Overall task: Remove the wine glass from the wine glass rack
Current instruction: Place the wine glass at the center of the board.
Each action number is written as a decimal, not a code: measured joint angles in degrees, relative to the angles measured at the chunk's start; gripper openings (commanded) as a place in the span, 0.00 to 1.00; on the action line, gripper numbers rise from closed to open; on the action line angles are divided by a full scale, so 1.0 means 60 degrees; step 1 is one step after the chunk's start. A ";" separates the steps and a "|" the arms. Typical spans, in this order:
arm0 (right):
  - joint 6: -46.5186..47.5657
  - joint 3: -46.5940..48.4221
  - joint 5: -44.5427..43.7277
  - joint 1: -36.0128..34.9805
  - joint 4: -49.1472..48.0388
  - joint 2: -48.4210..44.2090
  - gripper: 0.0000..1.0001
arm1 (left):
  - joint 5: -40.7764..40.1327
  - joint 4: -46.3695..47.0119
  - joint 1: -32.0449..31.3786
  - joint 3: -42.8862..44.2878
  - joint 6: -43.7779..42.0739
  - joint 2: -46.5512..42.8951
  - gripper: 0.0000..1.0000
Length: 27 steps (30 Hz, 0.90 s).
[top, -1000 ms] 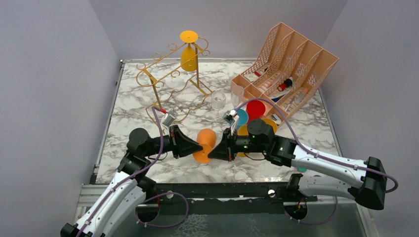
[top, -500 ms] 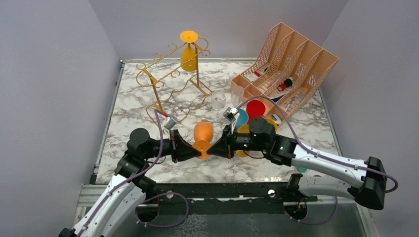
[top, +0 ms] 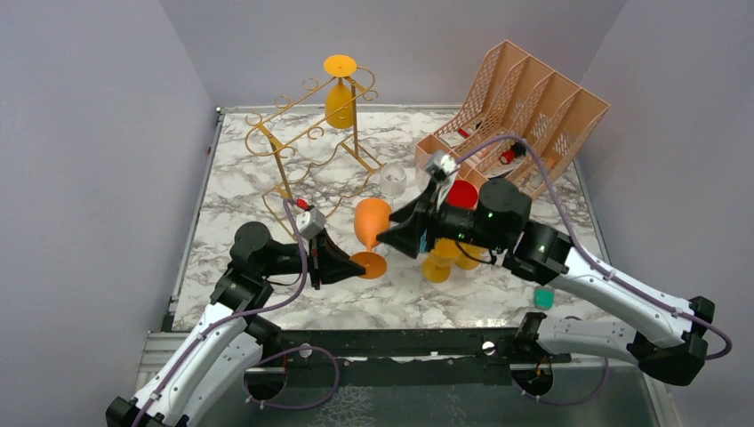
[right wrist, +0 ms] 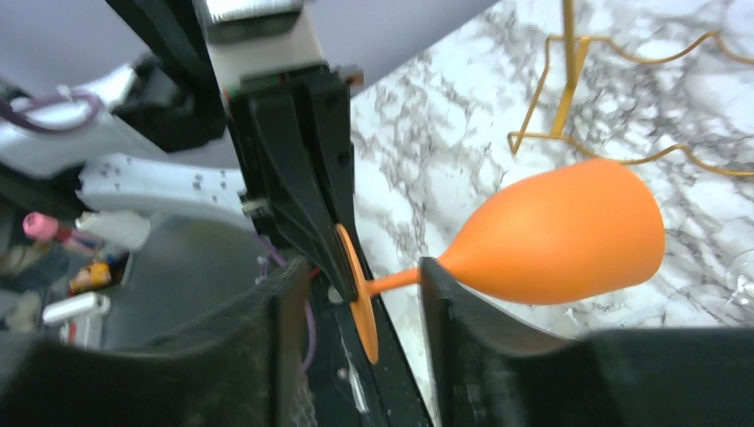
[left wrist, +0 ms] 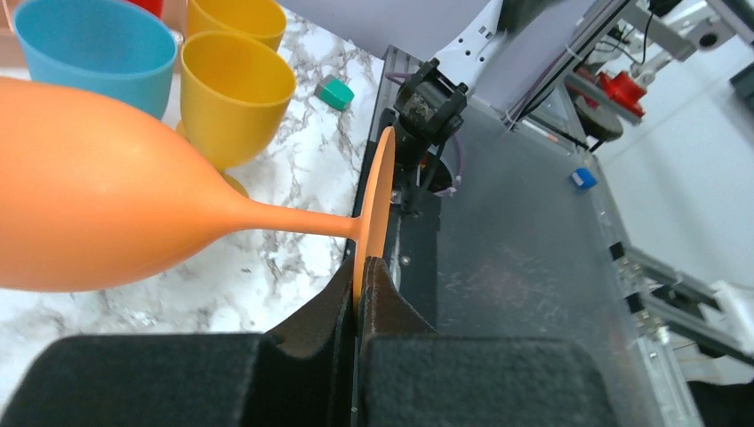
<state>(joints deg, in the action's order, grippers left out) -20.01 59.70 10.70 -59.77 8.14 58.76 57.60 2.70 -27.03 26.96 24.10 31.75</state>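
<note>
An orange wine glass [top: 371,218] hangs over the table's front middle, bowl tilted up and away. My left gripper [top: 356,264] is shut on the rim of its round foot [left wrist: 378,196], pinched thin between both pads. In the left wrist view the bowl [left wrist: 98,196] fills the left side. My right gripper [top: 391,238] stands open just right of the glass. Its fingers are clear of the stem and foot [right wrist: 363,271], and the bowl [right wrist: 569,236] lies beyond them. The gold wine glass rack [top: 302,142] stands at the back left, with a yellow wine glass [top: 340,102] hanging upside down at its far end.
A peach lattice file organizer [top: 525,107] sits at the back right. Red, blue and yellow cups [top: 460,196] cluster under my right arm, and a clear glass [top: 393,181] stands beside them. A small teal block [top: 543,296] lies near the front right edge.
My right gripper has opened, let go of the glass's foot and risen. The left gripper has kept the foot, and the bowl has swung up and away.
</note>
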 measured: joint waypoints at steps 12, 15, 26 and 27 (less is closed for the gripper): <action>0.0197 0.1869 0.4175 0.4346 0.1803 0.1173 0.78 | 0.2171 0.0900 -0.0146 -0.0721 -0.4860 0.0565 0.00; 0.0393 0.1869 0.4798 0.4346 0.2262 0.1497 0.78 | 0.2514 0.0084 -0.0160 -0.0721 -0.6222 0.0018 0.00; 0.0452 0.2284 0.7278 0.4353 0.2696 0.2765 0.67 | 0.2903 -0.0976 -0.0160 -0.0947 -0.7821 -0.1144 0.00; 0.0364 0.2284 0.7595 0.4353 0.2663 0.2849 0.64 | 0.2903 -0.0984 -0.0160 -0.0954 -0.7883 -0.1177 0.00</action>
<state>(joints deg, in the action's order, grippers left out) -17.82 73.41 56.27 -33.65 24.12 75.85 75.02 -3.20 -27.99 21.23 -23.20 24.69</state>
